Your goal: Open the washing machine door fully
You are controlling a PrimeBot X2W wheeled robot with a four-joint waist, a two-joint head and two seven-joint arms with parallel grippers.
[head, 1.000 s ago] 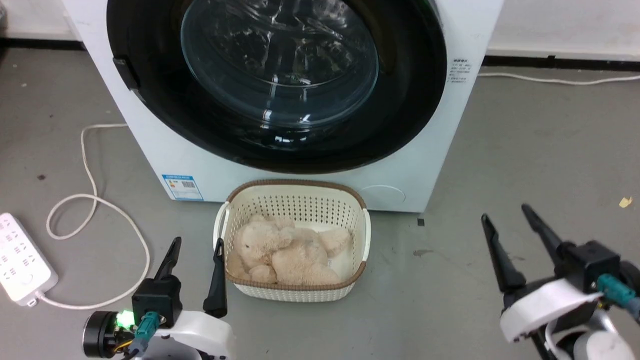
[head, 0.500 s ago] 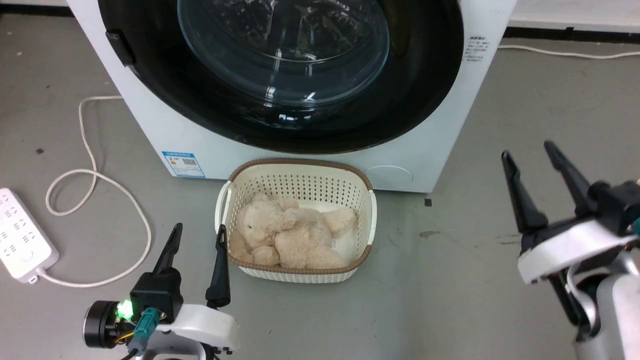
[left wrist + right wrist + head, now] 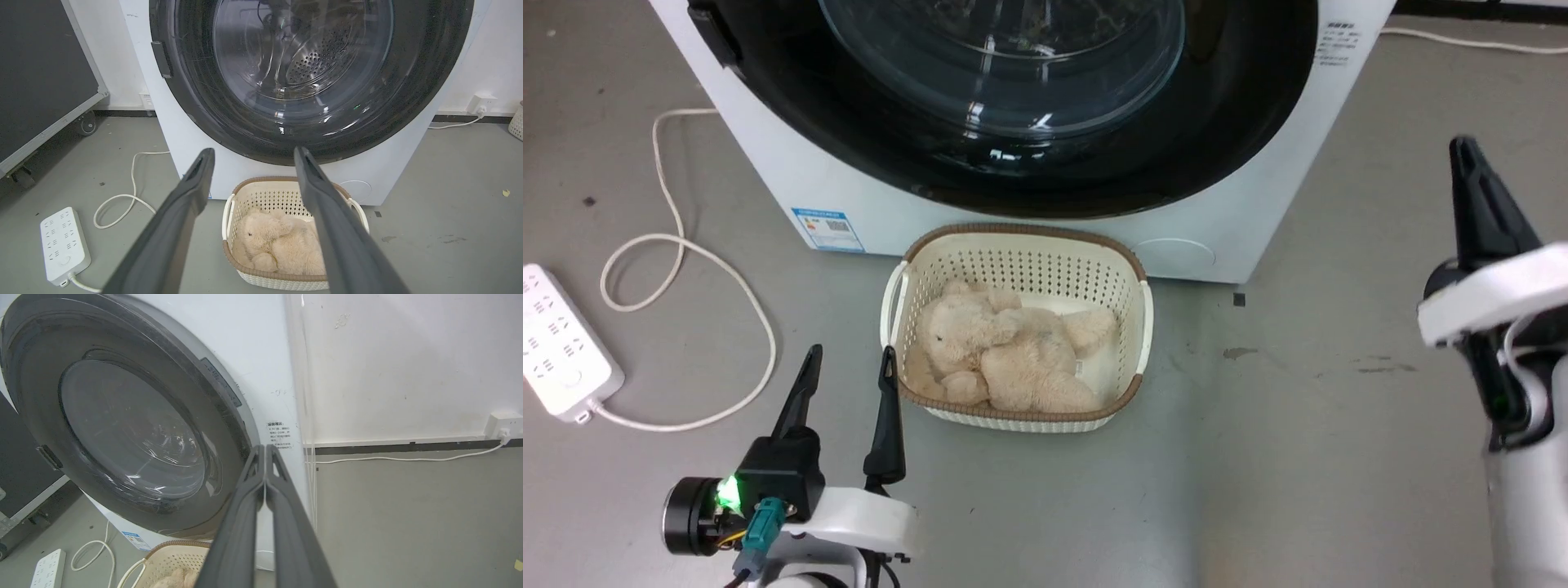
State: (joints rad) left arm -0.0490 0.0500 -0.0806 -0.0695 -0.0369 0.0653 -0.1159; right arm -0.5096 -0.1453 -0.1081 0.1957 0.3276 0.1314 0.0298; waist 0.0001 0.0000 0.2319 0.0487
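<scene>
Since a second ago my right pincer has climbed and pressed its fingers flat together, gripping nothing. My left pincer waits low, spread wide and empty. Ahead and left of the right pincer stands the washing machine, with the washing machine door shut flush against its front, so I'm at the approach step. The handle tab sits on the door's far edge from this pincer. Next I'd reach across, hook the joined tips behind it and pull outward, clearing the basket below.
</scene>
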